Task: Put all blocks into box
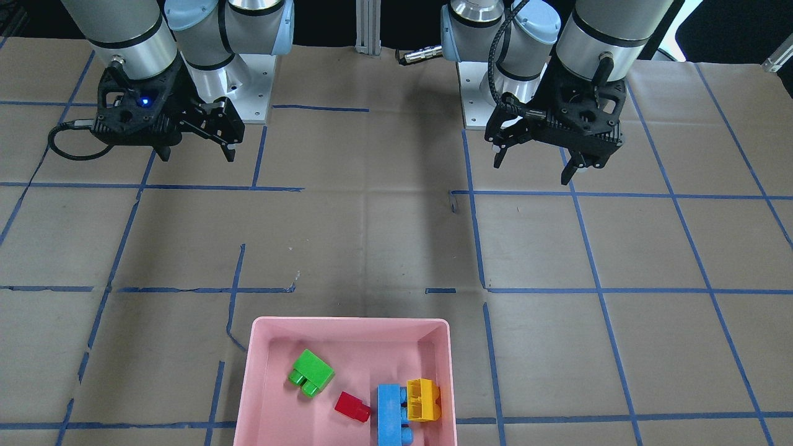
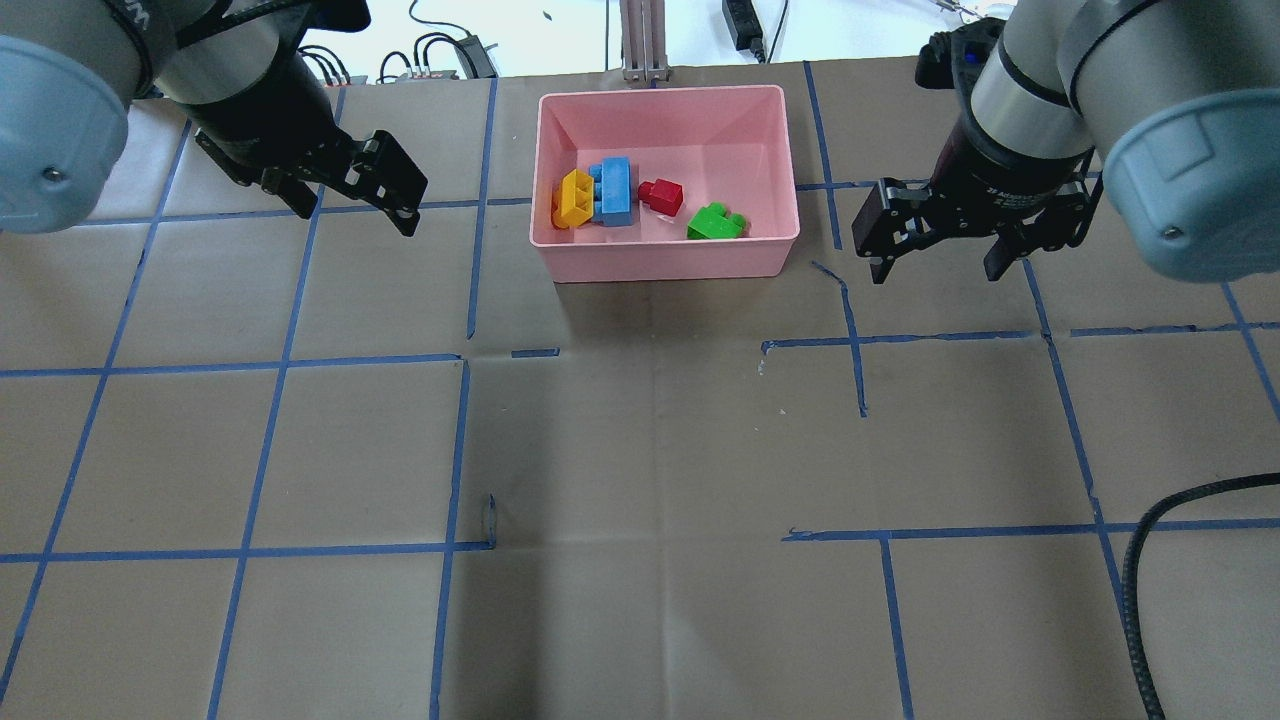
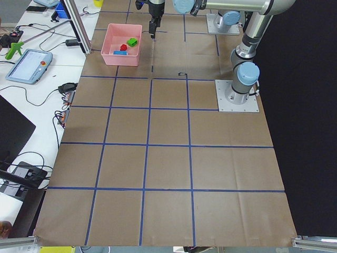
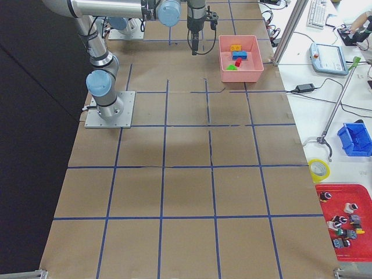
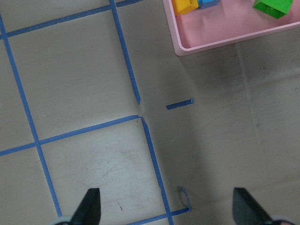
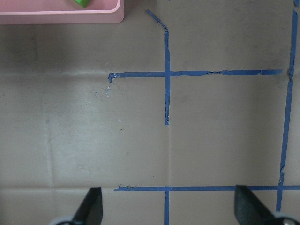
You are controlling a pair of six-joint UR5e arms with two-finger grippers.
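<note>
Pink box (image 2: 665, 262) sits at the far edge of the table (image 2: 640, 450), and in it we see the yellow block (image 2: 575, 197) against the blue block (image 2: 614, 190) at left, the red block (image 2: 662, 196) midway, the green block (image 2: 714, 222) right. Left gripper (image 2: 358, 222) and right gripper (image 2: 935, 277) hang spread and empty, one on either side.

Silver arms (image 1: 118, 21), pale-blue joint caps (image 2: 1170, 190), black cable (image 2: 1128, 590)

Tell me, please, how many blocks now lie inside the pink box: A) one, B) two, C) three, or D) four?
D: the overhead view shows the green block, the red block, the blue block and the yellow block all within the walls of the pink box.
</note>
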